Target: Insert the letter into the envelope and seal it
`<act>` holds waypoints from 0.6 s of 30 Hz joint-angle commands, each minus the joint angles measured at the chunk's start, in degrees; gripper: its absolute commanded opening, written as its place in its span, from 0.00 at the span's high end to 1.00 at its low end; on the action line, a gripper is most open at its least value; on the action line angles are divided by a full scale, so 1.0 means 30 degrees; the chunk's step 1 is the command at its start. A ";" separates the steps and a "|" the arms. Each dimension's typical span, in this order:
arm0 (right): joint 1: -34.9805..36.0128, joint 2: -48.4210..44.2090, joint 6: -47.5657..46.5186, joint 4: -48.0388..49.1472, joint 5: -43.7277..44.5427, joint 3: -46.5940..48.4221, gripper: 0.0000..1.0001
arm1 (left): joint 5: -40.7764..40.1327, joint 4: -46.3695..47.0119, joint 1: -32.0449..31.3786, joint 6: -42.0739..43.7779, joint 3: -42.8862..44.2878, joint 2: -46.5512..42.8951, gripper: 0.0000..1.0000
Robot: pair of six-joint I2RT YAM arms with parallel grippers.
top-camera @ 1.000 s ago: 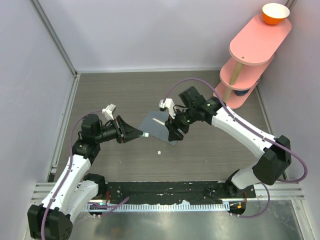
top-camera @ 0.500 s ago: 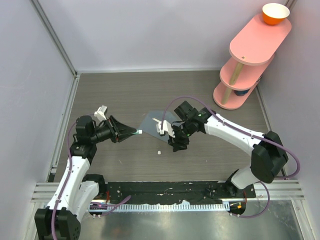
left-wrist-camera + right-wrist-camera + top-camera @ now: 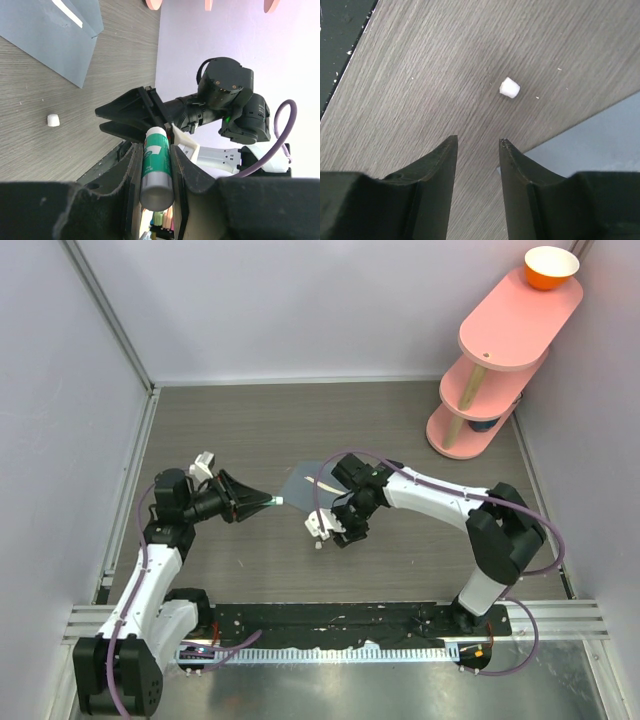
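Stage: sealing is judged to be in preparation; the seal is not yet made.
Done: a glue stick (image 3: 156, 170) is held ready, and a small white cap (image 3: 509, 88), probably its own, lies on the table (image 3: 250, 430).
Left: glue is to be applied to the flap and the flap pressed down; the cap may need refitting.
Letter: no loose letter is seen on the table; whether it is already inside cannot be told.
Envelope (image 3: 50, 40): laid flat at mid-table, between the 2 arms, partly covered by the right arm in the top view. A white strip shows on its upper face. The flap seems not stuck down.
Left gripper (image 3: 155, 146): pinched on the glue stick, aimed right towards the envelope's left corner, close to it.
Right gripper (image 3: 477, 142): fingers spread, nothing between them, pointed at the table near the cap, just beside the envelope's near edge.
Shelf (image 3: 505, 330): pink, 3 tiers, far right corner.
Bowl (image 3: 552, 267): orange, on the top tier; nothing is seen in it.
Lowest tier: 1 blue item, mostly hidden.
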 commanded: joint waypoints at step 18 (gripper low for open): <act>0.0903 0.5289 0.3475 0.0498 -0.0661 0.2426 0.57 | 0.0727 0.2533 0.0800 -0.0960 0.0214 0.1159 1.00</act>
